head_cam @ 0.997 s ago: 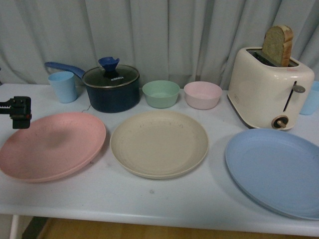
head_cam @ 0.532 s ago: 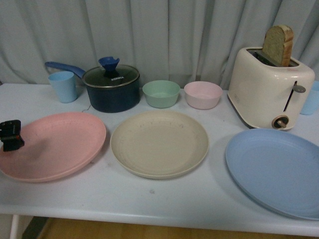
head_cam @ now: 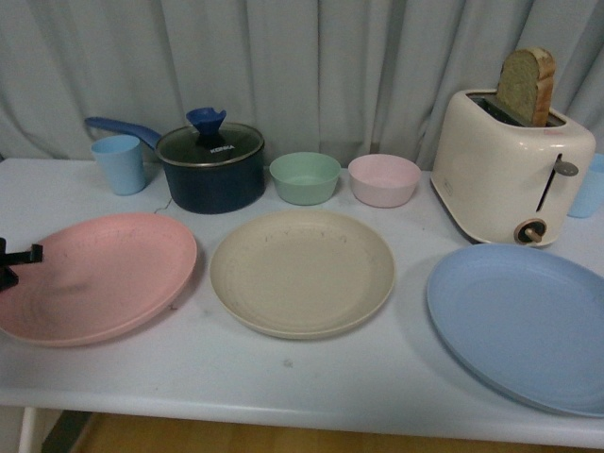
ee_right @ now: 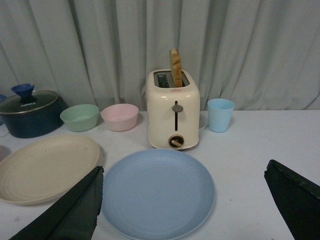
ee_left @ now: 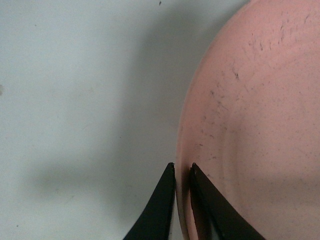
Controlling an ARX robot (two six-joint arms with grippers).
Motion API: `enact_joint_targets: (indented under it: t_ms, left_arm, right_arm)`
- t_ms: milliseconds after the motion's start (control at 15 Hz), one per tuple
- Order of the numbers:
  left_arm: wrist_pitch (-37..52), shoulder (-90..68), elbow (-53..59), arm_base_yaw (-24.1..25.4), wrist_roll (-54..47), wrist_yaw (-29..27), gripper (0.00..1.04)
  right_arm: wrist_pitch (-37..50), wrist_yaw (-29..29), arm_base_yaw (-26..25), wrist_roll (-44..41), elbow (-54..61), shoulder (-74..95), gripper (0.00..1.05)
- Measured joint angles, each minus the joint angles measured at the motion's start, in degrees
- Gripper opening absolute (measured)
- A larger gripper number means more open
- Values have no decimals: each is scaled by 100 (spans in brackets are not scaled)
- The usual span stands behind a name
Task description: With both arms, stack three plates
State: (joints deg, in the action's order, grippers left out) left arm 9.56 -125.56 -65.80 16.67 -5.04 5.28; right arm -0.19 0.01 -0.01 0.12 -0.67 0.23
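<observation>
Three plates lie in a row on the white table (head_cam: pixel 311 373): pink plate (head_cam: pixel 99 276) at left, beige plate (head_cam: pixel 302 271) in the middle, light blue plate (head_cam: pixel 524 321) at right. My left gripper (head_cam: pixel 11 264) is at the pink plate's left rim, shut on it; in the left wrist view the gripper (ee_left: pixel 181 166) has its two black fingers clamped on the pink plate's (ee_left: pixel 260 125) edge. My right gripper (ee_right: pixel 182 172) hangs open above and in front of the light blue plate (ee_right: pixel 157 192), with the beige plate (ee_right: pixel 42 167) beside it; it is out of the front view.
Behind the plates stand a blue cup (head_cam: pixel 119 163), a dark pot with lid (head_cam: pixel 210 165), a green bowl (head_cam: pixel 305 177), a pink bowl (head_cam: pixel 384 179) and a cream toaster (head_cam: pixel 510 165) holding bread. Another blue cup (ee_right: pixel 220 114) stands right of the toaster. Grey curtain behind.
My left gripper has dropped from above the table's left side down to the pink plate's left rim and closed on it. The plate has shifted slightly left.
</observation>
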Motion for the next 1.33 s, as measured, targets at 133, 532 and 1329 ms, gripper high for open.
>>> enact_joint_targets:
  t_ms: [133, 532, 1329]
  left_arm:
    - [-46, 74, 0, 44, 33, 66, 3]
    - [-264, 1676, 181, 227, -446, 118, 3]
    - [765, 1176, 417, -2968, 1010, -457, 3]
  right_arm:
    - [0, 2, 0, 0, 0, 0, 98]
    - [0, 0, 0, 0, 0, 0, 98]
    - [0, 0, 0, 0, 0, 0, 98]
